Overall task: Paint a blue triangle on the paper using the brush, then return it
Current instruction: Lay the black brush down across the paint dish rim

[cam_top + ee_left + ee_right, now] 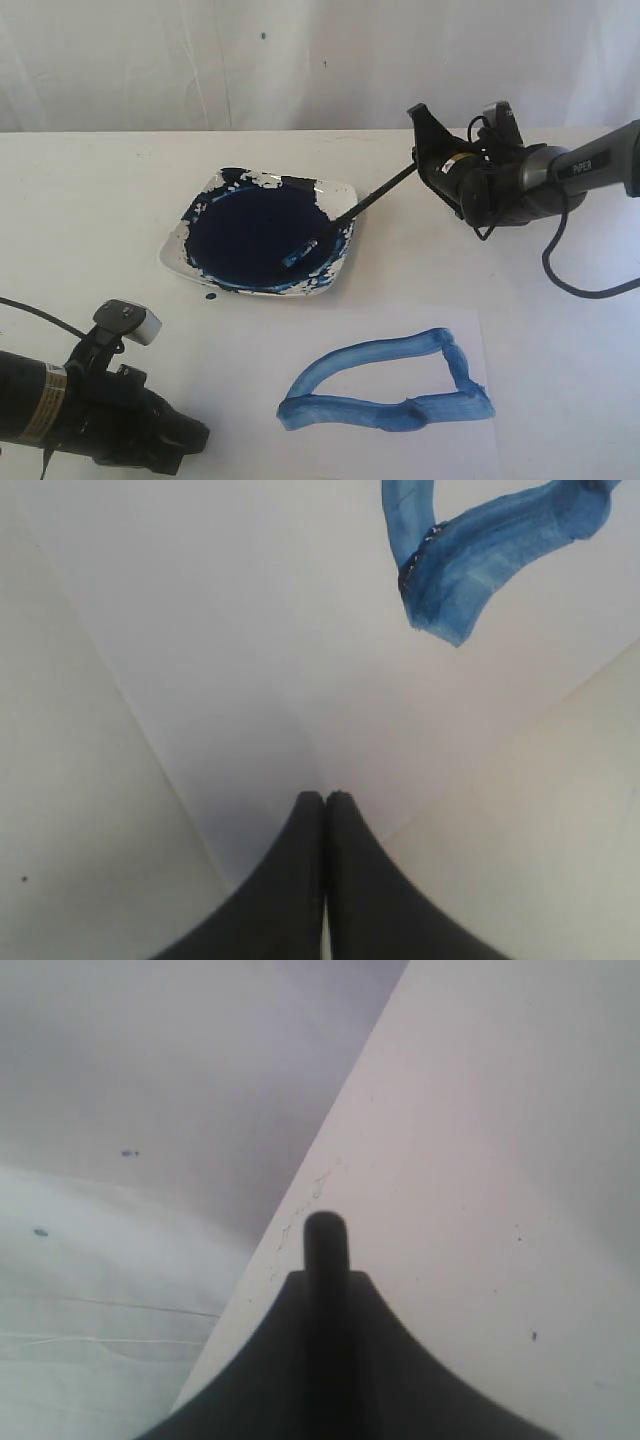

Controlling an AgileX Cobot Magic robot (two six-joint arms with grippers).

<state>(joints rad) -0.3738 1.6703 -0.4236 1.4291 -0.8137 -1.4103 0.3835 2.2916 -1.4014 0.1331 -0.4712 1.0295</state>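
- The right gripper (pixel 325 1275) is clamped on the top end of the brush (pixel 375 195). In the right wrist view the rounded black butt of the handle pokes out between the two smooth, dark, flaring fingers.
- The word "PIPER" stands in white letters on the grey sleeve of the right arm (pixel 590 165).
- From that grip the thin black handle slants down toward 8 o'clock. Its blue-stained tip lies in the paint dish (pixel 335 190), a square white dish with rounded corners. The dish is flooded with glossy dark navy paint, and its rim is smeared and flecked.
- One small blue drip marks the white table (pixel 80 220) just off the dish's 7 o'clock corner.
- The left gripper (pixel 325 798) has its matte black jaws pressed together, holding nothing, at one corner of the paper (pixel 300 340).
- A yellowish label wraps the left arm (pixel 40 400); its print is too small to read.
- The blue triangle (pixel 385 385) sits on the paper at 5 o'clock from the dish. It is a thick, streaky outline with rounded corners, closed all round.
- Only the left wrist view shows the paper's edges sharply, along with wet streaks in one corner of the triangle.
- The right wrist view shows, beyond the fingers and handle, only the table edge and a speckled white backdrop (pixel 150 1080).
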